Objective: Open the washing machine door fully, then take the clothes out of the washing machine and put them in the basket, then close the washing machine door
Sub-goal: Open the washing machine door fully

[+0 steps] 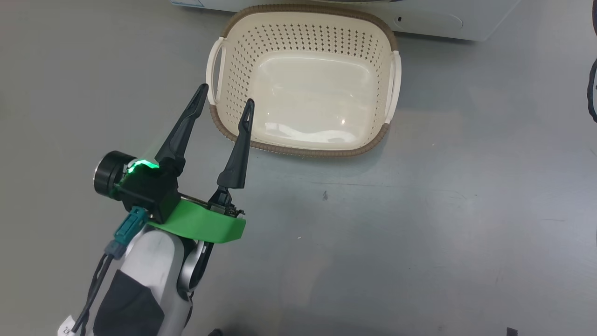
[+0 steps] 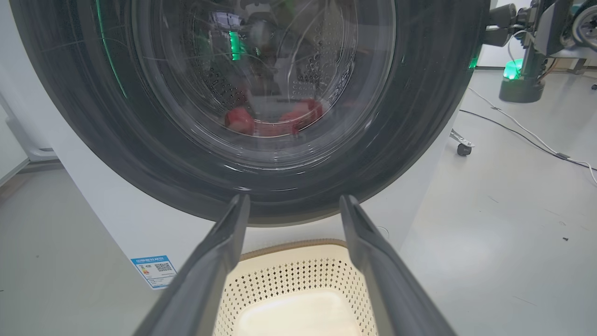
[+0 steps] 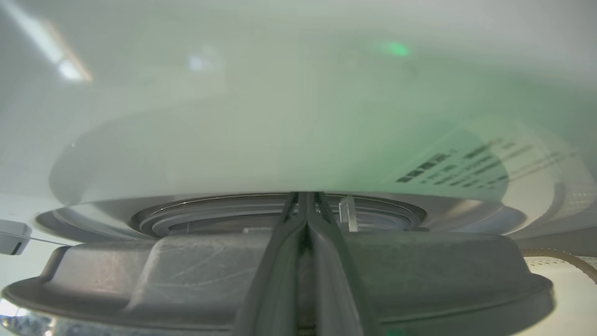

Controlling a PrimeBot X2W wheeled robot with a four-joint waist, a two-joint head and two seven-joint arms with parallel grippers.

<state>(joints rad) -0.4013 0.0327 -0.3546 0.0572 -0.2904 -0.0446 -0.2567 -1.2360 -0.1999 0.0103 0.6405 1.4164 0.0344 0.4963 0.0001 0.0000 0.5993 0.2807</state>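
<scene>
The cream basket (image 1: 303, 79) stands empty on the grey floor, just in front of the white washing machine (image 1: 433, 21). My left gripper (image 1: 227, 93) hangs open and empty, its fingertips over the basket's near left rim. In the left wrist view this gripper (image 2: 295, 198) faces the washing machine door (image 2: 419, 116), and red clothes (image 2: 298, 114) show through its glass in the drum. My right gripper (image 3: 305, 198) is shut with nothing in it. It lies across the door's grey inner frame (image 3: 140, 270), tips in the narrow gap toward the washer's rubber ring (image 3: 210, 219).
A blue label (image 2: 154, 269) sits low on the washer front. Right of the machine, cables (image 2: 513, 123) run over the floor, and a green light (image 2: 517, 79) shines on my right arm; a caster wheel (image 2: 463, 148) is near the washer's corner. A dark cable (image 1: 592, 88) hangs at the head view's right edge.
</scene>
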